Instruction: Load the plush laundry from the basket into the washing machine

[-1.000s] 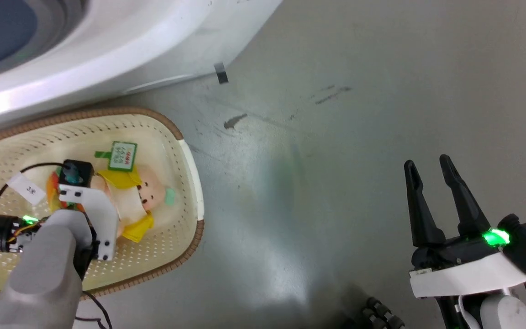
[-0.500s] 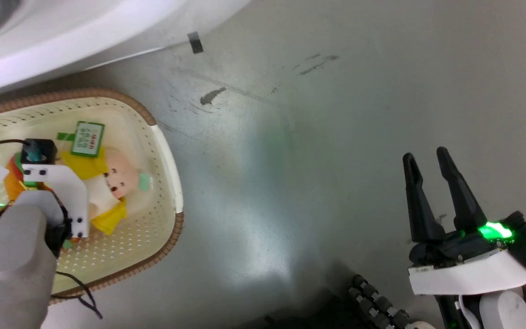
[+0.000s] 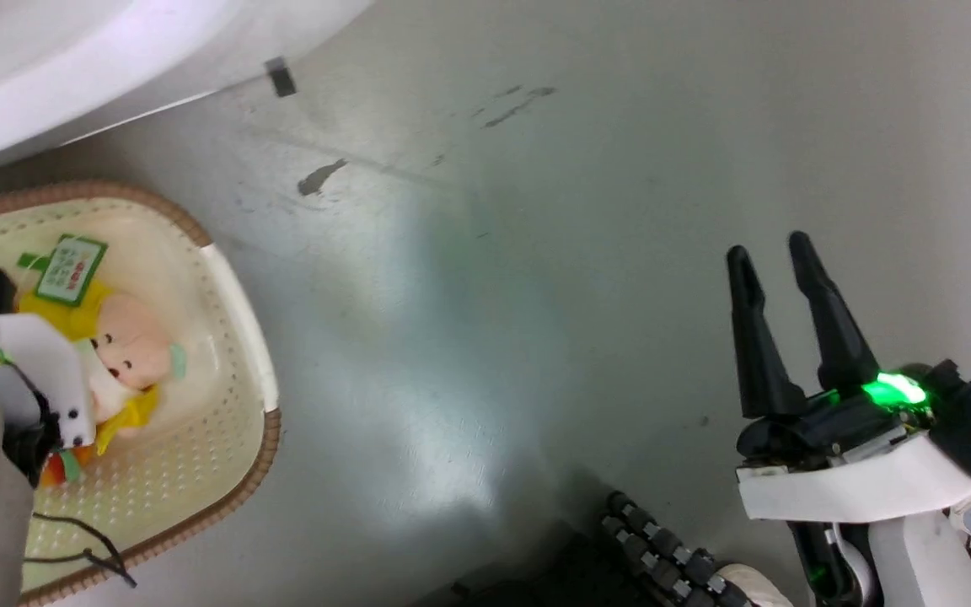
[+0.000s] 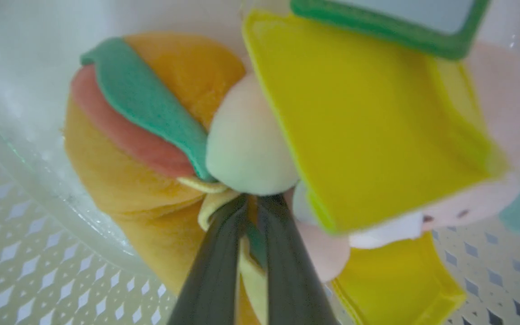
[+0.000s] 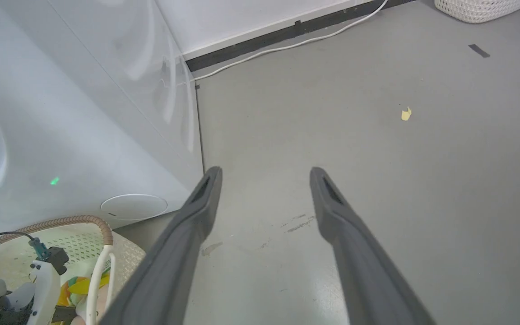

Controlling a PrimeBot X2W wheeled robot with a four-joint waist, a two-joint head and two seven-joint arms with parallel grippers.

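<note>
Currently my left claw is clamped on the plush laundry. In the left wrist view its two dark fingers stand almost together, with a strip of pale yellow and green cloth pinched between them just under a cream bulge of the toy. Up and to the left of the fingertips is the hamburger part. Up and to the right is the yellow hood, with the green tag cut off by the top edge. That view is soft, so I cannot tell which fold is gripped, nor whether the toy rests on the bottom or hangs clear of it.

The toy is inside the basket, whose perforated floor shows on both sides of the fingers. From the head camera the left fingers are hidden under the white wrist bracket, and the basket runs off the left edge.

My right claw hangs over the grey floor, well apart from the basket, with its fingers spread and nothing between them. Ahead of it and to its left stands the washing machine, seen as a white panel cut by the frame. Near that claw's base lies a dark ribbed part that I cannot make out.
</note>
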